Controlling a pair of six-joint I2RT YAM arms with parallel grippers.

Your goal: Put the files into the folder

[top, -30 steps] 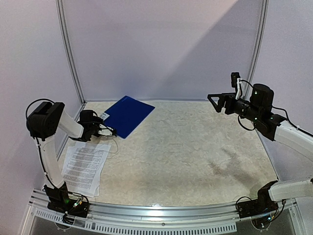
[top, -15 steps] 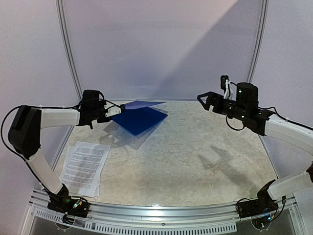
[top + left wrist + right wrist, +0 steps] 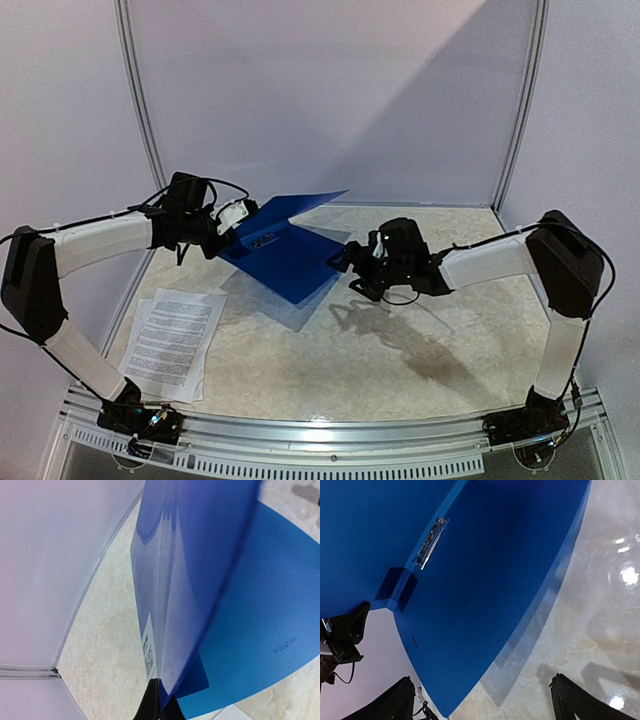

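Top external view: the left tool is clamped on the raised cover of the open blue folder, which is over the far left part of the desk. The right tool, its fingers spread apart, sits at the folder's right edge. The files lie by the near left corner. The desk is beige and marbled, enclosed by pale wall panels. Both arms stretch inward toward each other.

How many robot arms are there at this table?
2. The left arm comes in from the left, its jaws pinching the folder by its raised cover. The right arm reaches in from the right, jaws open beside the folder. None looks hidden.
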